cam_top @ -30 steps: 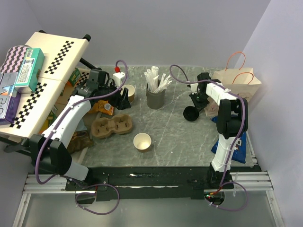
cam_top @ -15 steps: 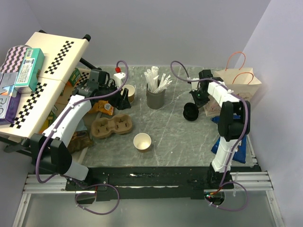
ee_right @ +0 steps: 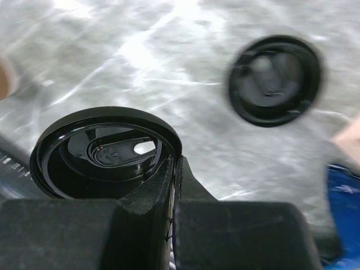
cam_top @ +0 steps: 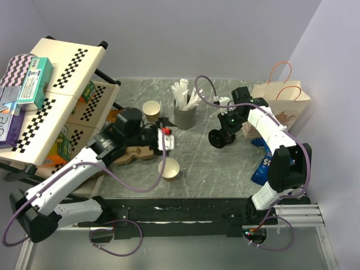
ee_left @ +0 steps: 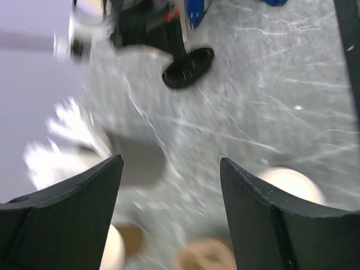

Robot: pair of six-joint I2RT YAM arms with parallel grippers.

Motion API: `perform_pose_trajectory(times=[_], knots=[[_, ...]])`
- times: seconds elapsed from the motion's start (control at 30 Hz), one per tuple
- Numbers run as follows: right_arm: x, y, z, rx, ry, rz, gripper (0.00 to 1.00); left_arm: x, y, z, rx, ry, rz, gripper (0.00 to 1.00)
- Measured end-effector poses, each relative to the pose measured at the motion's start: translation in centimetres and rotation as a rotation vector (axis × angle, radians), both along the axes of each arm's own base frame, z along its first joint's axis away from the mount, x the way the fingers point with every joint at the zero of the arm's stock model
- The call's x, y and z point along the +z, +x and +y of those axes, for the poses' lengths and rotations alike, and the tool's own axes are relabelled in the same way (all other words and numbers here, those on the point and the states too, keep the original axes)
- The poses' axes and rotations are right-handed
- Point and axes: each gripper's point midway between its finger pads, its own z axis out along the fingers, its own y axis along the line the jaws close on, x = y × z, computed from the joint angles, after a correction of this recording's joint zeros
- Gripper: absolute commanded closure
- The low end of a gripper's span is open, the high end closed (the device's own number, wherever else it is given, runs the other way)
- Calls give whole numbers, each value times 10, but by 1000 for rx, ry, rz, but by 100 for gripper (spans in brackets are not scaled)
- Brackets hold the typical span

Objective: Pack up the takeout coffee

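Coffee cups, two, both unlidded on the table (cam_top: 202, 169): far cup (cam_top: 151, 109), near cup (cam_top: 169, 169). Neither sits in the cardboard carrier (cam_top: 136, 152) between them. Left gripper (cam_top: 163, 136) hovers by the carrier, jaws wide, empty. Right gripper (ee_right: 175, 169) is pinched on the rim of a black lid (ee_right: 104, 152); second lid (ee_right: 275, 79) lies on the table. Judged early: lidding and loading are both left to do.
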Motion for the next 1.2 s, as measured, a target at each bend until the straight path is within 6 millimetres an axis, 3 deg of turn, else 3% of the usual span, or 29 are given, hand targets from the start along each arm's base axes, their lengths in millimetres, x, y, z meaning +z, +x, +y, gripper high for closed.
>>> perform_pose_trajectory(times=[0.1,0.2,0.3,0.43,0.77,1.2], knots=[[7,-15,18,45,40,13,100,-1,-5,-29,-119,30,-168,24],[14,-22,28,64,73,14,100,-18,1,-56,-209,74,-259,24],[16,-24,31,65,92,20,100,-44,8,-74,-281,134,-305,24],[17,-29,36,68,121,40,100,-63,14,-90,-349,180,-354,25],[19,-34,43,70,157,64,100,-58,22,-119,-418,148,-558,29],[21,-38,51,86,185,76,100,-91,23,-132,-524,230,-562,45]])
